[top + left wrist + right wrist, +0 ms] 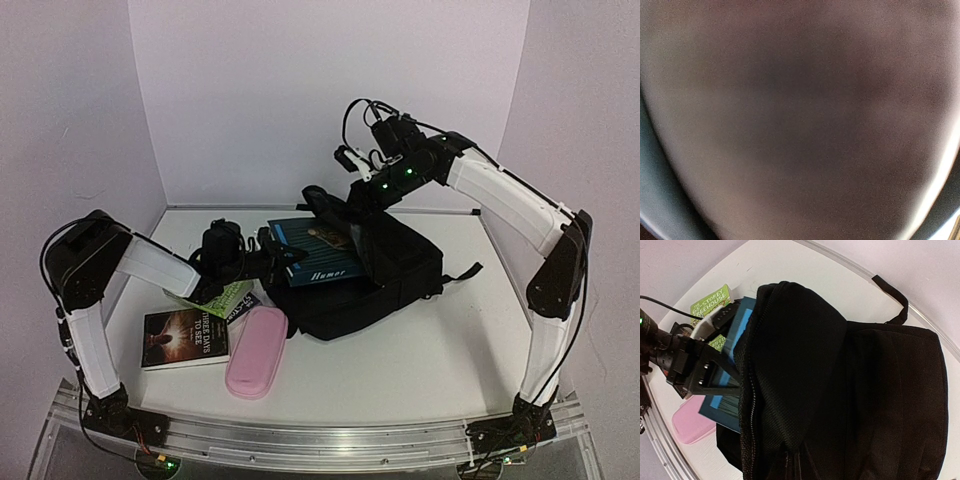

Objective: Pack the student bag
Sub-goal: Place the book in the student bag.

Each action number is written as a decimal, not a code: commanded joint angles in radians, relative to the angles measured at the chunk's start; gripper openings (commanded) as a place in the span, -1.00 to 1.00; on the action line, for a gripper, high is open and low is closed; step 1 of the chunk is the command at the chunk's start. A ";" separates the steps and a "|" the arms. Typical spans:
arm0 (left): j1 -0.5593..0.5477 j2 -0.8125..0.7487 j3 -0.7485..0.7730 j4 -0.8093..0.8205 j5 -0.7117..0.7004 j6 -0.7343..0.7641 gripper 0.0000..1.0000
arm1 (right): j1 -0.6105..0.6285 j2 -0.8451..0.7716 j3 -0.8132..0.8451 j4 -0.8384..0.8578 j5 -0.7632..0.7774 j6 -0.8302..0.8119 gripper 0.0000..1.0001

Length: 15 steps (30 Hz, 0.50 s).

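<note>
As the overhead camera looks down: the backpack (395, 275) lies in the middle of the table (430, 350), mouth facing left, top flap raised.
Left gripper, overhead: the left gripper (262, 247) is clamped on a blue book (312, 255), whose far end sits in the mouth of the backpack.
Right gripper, overhead: the right gripper (338, 197) is closed on the raised flap at the back of the opening.
Loose things, overhead: a green book (228, 297) lies under the left arm; a dark book (185, 336) and a pink pencil case (257, 352) lie side by side, near the front left.
Left wrist view: only a dark, blurred surface fills it; the fingers cannot be made out.
Right wrist view, bag: the backpack (880, 390) fills most of the view, black fabric rising towards the camera; the right fingers are hidden.
Right wrist view, book: the blue book (737, 335) pokes out at the opening, pinched between the jaws of the left gripper (699, 376).
Right wrist view, rest: the green book (710, 302) and pink pencil case (690, 422) lie on the table (805, 270) beyond.
</note>
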 commanded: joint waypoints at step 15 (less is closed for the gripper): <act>-0.076 0.392 0.561 -0.095 -0.122 -0.024 -0.61 | 0.005 -0.048 0.000 0.074 -0.032 -0.015 -1.00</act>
